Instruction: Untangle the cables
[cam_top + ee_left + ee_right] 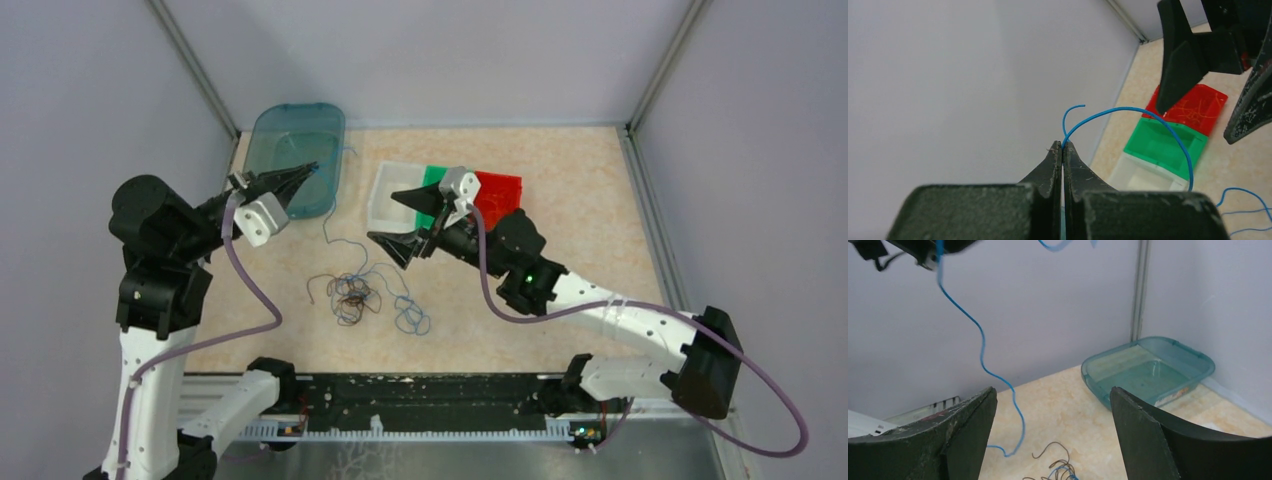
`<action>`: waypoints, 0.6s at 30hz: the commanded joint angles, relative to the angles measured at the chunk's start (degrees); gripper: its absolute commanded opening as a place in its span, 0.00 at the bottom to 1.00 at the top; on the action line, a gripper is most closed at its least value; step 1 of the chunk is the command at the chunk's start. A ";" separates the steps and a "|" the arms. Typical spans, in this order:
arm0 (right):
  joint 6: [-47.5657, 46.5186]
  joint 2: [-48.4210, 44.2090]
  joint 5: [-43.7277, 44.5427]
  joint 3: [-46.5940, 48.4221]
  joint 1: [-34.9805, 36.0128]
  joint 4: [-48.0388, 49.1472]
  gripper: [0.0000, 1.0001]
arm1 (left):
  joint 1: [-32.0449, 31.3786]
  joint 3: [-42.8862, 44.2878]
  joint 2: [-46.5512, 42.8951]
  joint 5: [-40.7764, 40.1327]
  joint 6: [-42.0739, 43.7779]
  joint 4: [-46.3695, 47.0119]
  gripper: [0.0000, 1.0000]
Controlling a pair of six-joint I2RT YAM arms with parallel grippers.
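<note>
My left end effector (1062, 146) is pressed together at the tips, pinching the blue cable (1128, 108). A short free end curls up from the pinch, while the long run arcs over to the right and drops out of sight. In the top view it hangs raised over the near right edge of the teal tub (300, 135). The blue cable wriggles down from there onto the surface (580, 230) and toward me, into the tangle of cables (352, 292).

My right end effector (403, 222) is spread wide and holds nothing. It hovers above the surface just beside the near corner of the white bin (390, 195), to the right of the tangle. Its wrist camera shows the blue cable hanging between its two fingers (968, 415), touching neither, with brown loops of the tangle at the bottom edge.

The tangle lies on the surface between the two arms, well apart from the tub and the bins. Dark brown loops are knotted at its middle, and blue loops spill out to the right. I cannot tell how the strands cross inside the knot.

Behind the right end effector, the white bin, green bin (435, 175) and red bin (500, 188) sit touching in a row. In the left wrist view, thin orange strands lie inside the red bin.
</note>
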 commanded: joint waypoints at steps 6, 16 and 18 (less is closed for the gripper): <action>0.76 7.80 -18.94 15.32 0.16 -1.78 0.82 | -0.15 -2.54 -0.85 0.69 -2.83 -4.52 0.00; 1.39 16.68 -22.40 20.26 0.82 -3.49 0.67 | -0.08 -2.22 -0.78 -0.85 -1.90 -4.20 0.00; 1.24 17.05 -21.12 20.34 0.82 -3.28 0.53 | -0.11 -2.25 -0.93 -0.87 -1.94 -4.17 0.00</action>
